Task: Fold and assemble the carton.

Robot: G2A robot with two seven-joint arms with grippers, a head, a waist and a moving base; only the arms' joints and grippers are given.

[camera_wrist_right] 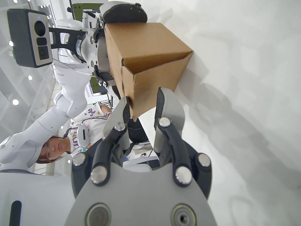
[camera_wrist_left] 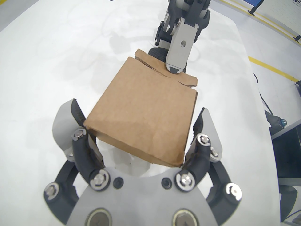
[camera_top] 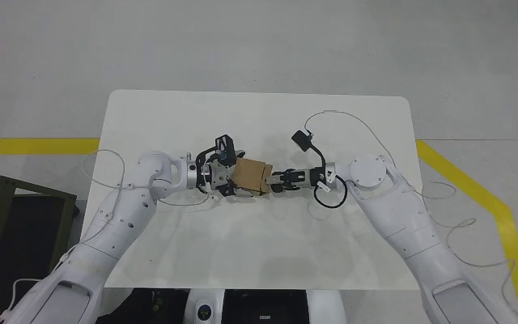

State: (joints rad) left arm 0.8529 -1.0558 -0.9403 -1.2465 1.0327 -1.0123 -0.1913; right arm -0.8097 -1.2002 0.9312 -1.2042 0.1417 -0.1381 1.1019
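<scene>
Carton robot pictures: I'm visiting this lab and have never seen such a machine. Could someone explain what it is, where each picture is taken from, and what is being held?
This is a two-armed robot, and each arm ends in a pincer. The top view looks down from above its arms at a white table. The other two pictures come from a camera on each wrist. Between the arms is a brown carton, open at one end. The left pincer is wide open around its far end, and the right pincer pinches a cardboard wall at the open end.
</scene>
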